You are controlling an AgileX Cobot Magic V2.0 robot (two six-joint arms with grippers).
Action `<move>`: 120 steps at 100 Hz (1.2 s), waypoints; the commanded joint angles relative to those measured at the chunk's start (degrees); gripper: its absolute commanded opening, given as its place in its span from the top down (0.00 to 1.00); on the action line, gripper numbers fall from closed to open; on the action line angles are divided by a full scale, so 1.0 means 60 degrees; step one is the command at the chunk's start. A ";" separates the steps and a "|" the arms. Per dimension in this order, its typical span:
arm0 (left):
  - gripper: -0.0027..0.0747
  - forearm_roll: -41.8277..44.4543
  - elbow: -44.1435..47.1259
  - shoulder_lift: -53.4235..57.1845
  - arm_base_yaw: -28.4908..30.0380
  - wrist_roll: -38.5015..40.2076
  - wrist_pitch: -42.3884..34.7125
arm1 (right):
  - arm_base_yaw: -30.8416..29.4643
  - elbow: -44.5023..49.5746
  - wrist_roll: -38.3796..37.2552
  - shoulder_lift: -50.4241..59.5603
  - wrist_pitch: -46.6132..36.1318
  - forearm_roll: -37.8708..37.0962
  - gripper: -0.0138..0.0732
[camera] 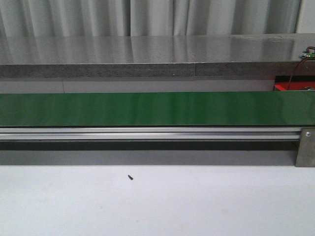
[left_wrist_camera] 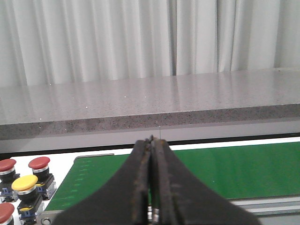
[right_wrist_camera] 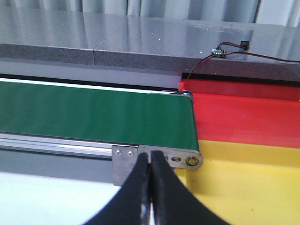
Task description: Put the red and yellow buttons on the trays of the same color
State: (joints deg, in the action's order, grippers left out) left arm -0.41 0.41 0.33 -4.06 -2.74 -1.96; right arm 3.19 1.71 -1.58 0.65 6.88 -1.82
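In the left wrist view, red buttons (left_wrist_camera: 39, 163) (left_wrist_camera: 6, 165) (left_wrist_camera: 5, 211) and a yellow button (left_wrist_camera: 24, 183) stand grouped on the white table beside the end of the green conveyor belt (left_wrist_camera: 234, 168). My left gripper (left_wrist_camera: 151, 141) is shut and empty, over that belt end. In the right wrist view, a red tray (right_wrist_camera: 243, 115) and a yellow tray (right_wrist_camera: 243, 178) lie past the belt's other end (right_wrist_camera: 93, 115). My right gripper (right_wrist_camera: 151, 154) is shut and empty, near the belt's end bracket. Neither gripper shows in the front view; the belt (camera: 147, 109) is bare there.
A grey stone ledge (camera: 147, 56) runs behind the belt, with curtains beyond. An aluminium rail (camera: 147, 132) fronts the belt. A small black screw (camera: 130, 177) lies on the white table. A wire with a small circuit board (right_wrist_camera: 218, 51) rests on the ledge above the red tray.
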 commanded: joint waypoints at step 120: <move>0.99 -0.1068 -0.6947 -0.3961 -0.0056 0.0077 0.7181 | -0.0056 -0.0179 -0.0006 0.0123 -0.0813 -0.0075 0.92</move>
State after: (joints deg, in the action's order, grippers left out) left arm -5.02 -37.44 -20.64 -4.06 -2.74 42.31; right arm 3.19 1.71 -1.58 0.65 6.88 -1.82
